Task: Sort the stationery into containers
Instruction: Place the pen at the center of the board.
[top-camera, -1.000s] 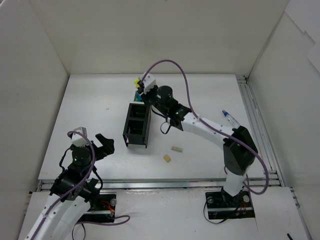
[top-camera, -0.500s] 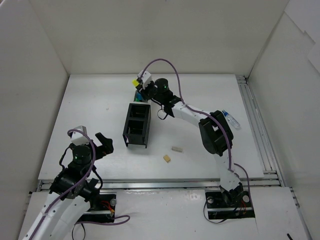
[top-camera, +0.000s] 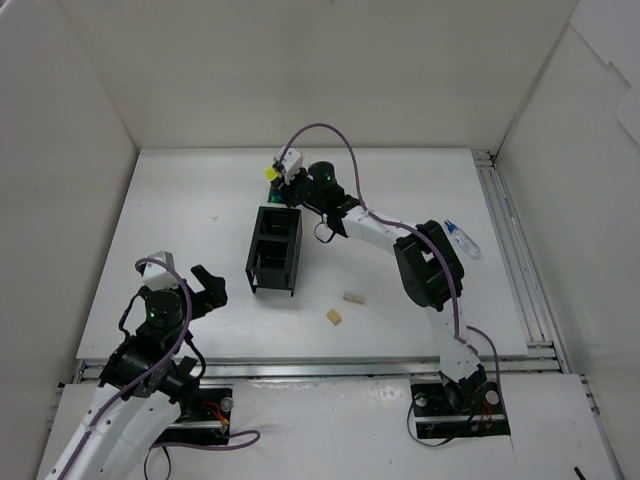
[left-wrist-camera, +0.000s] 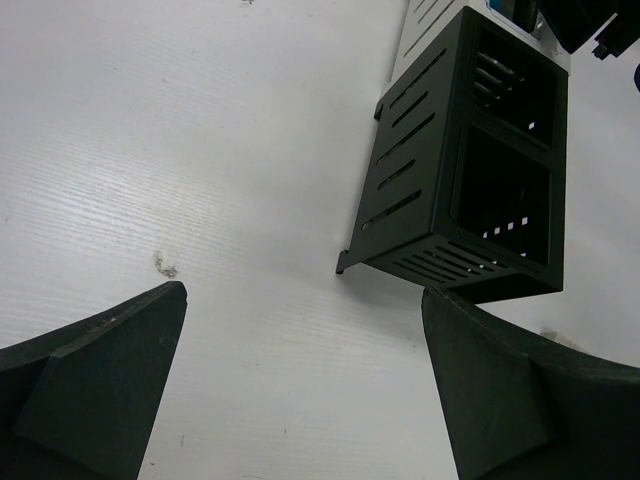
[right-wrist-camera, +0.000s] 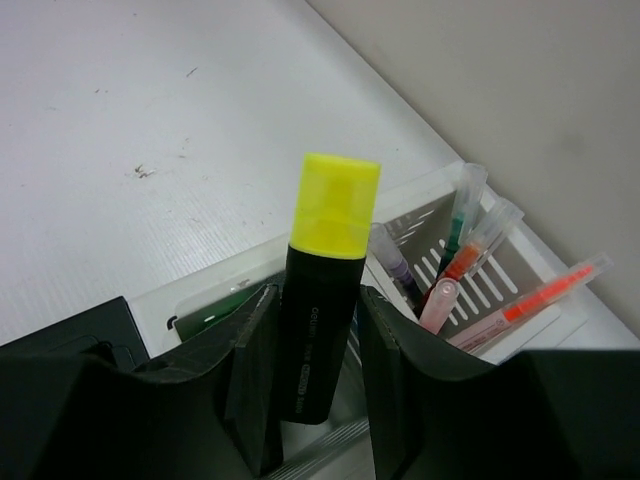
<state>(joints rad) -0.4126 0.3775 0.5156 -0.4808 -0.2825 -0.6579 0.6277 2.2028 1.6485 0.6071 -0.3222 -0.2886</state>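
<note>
Right wrist: right tool (right-wrist-camera: 318, 300) grips blocky matte-black highlighter (right-wrist-camera: 318, 345), translucent yellow cap (right-wrist-camera: 338, 205).

Black-bodied yellow-capped highlighter (right-wrist-camera: 322, 300) held upright over white compartment (right-wrist-camera: 495, 285) of pens (right-wrist-camera: 470, 255). Black boxes (left-wrist-camera: 400, 190) mid-table. Beige eraser (top-camera: 333, 316) beside second eraser (top-camera: 352, 297), toward near edge.

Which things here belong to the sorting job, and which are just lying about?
Job: highlighter in the right tool; one eraser, another eraser; black boxes; white box holding pens; what looks like a blue-tipped pen.
Lying about: purple cable; side rail; scuff mark.
</note>
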